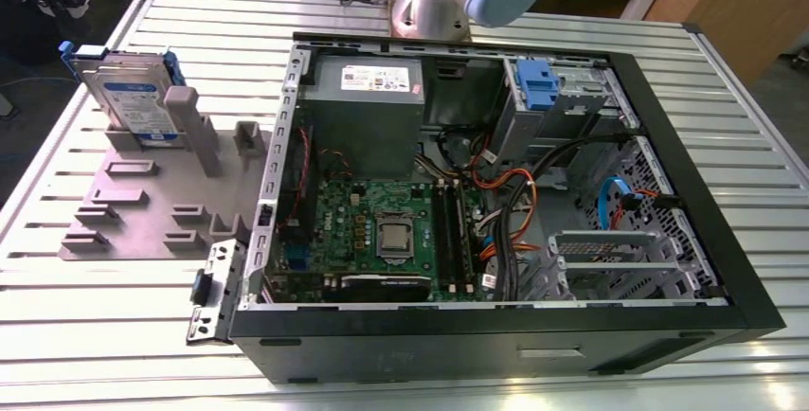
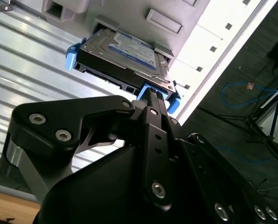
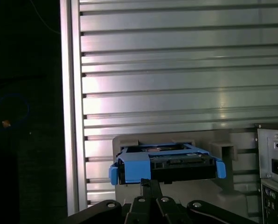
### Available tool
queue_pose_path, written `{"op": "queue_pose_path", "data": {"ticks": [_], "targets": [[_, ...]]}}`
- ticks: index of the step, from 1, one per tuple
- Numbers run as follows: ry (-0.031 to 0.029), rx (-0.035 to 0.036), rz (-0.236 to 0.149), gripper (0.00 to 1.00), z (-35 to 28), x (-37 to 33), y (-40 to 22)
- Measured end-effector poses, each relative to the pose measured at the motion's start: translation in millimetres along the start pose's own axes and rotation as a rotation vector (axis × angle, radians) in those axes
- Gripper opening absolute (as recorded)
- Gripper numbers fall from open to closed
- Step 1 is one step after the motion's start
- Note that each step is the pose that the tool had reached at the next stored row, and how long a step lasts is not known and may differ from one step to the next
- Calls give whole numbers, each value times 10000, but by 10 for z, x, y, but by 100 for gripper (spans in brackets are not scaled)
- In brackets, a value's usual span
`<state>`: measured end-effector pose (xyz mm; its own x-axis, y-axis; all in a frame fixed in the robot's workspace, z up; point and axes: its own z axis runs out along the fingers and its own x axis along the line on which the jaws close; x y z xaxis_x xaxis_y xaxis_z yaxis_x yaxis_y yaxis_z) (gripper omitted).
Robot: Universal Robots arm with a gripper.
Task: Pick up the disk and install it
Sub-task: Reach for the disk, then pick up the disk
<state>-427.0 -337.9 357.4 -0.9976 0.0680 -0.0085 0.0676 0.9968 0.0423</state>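
The disk [image 1: 127, 89] stands upright on edge in a slot of the grey fixture plate [image 1: 139, 207], at the exterior view's left. It is a silver drive with a white-and-blue label in a blue carrier. In the second wrist view the disk [image 2: 125, 51] lies just beyond my gripper [image 2: 150, 93], apart from it. In the first wrist view the disk's [image 3: 167, 163] blue-framed edge faces my gripper [image 3: 150, 184], whose black fingers are shut together on nothing.
An open computer case [image 1: 683, 193] lies on the slatted metal table [image 1: 101, 335], right of the fixture. Inside are a grey power supply [image 1: 367, 108], a motherboard [image 1: 379, 231], cables and a drive bay with a blue latch [image 1: 537, 84]. The table's edge [image 3: 69, 116] borders dark floor.
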Motion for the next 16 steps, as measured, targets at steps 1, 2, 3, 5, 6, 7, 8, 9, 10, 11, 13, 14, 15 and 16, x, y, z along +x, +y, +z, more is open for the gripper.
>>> {"op": "queue_pose_path", "data": {"ticks": [1,2,3,5,6,7,8,9,10,11,13,14,15,16], "targets": [[-1,0,-2,11,2,1,-1],[1,0,-3,11,2,1,-1],[0,0,-1,11,5,2,0],[0,0,-1,11,8,2,-1],[0,0,-2,11,8,2,-1],[0,0,-1,11,8,2,-1],[0,0,-1,11,9,2,-1],[1,0,-1,11,8,2,-1],[0,0,-1,11,9,2,-1],[1,0,-2,11,9,2,-1],[0,0,-14,11,9,2,-1],[2,0,-28,11,9,2,-1],[2,0,-51,11,9,2,-1],[3,-1,-85,11,9,2,-1]]}}
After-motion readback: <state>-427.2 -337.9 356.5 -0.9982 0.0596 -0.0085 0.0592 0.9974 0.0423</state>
